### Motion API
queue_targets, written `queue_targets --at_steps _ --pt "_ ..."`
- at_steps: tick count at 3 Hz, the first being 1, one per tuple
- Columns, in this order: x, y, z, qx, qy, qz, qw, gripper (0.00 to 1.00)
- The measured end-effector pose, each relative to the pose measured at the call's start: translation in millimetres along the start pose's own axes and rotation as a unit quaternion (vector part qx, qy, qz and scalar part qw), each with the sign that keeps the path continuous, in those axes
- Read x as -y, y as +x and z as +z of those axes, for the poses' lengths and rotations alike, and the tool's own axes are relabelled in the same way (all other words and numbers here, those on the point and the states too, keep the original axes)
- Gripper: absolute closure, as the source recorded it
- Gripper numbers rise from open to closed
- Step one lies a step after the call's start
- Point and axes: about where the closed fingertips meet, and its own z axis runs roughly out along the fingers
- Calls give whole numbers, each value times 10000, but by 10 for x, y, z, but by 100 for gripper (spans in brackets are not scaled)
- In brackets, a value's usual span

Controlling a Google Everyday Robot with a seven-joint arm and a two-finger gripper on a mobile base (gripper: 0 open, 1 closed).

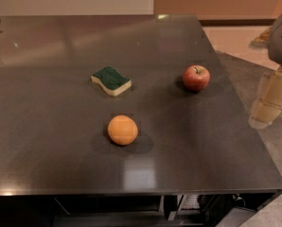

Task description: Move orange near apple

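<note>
There's the orange [122, 129], sitting alone toward the front of the dark surface [46, 126], well apart from the apple [196, 77], which stands farther back and to the right with its stem up. A green-topped sponge [111, 80] lies behind the orange, off to the left of the apple. Over at the right edge of view the gripper [263, 119] hangs beside the surface, touching none of them, and its jaws stand wide open.

no text, label, brand or number can be read. the gripper [263, 120] is seen at three o'clock.
</note>
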Motion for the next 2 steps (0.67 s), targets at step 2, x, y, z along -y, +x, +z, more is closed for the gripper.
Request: queue_targets --at_steps 2 --pt "1 -199 23 198 -131 -138 9996 0"
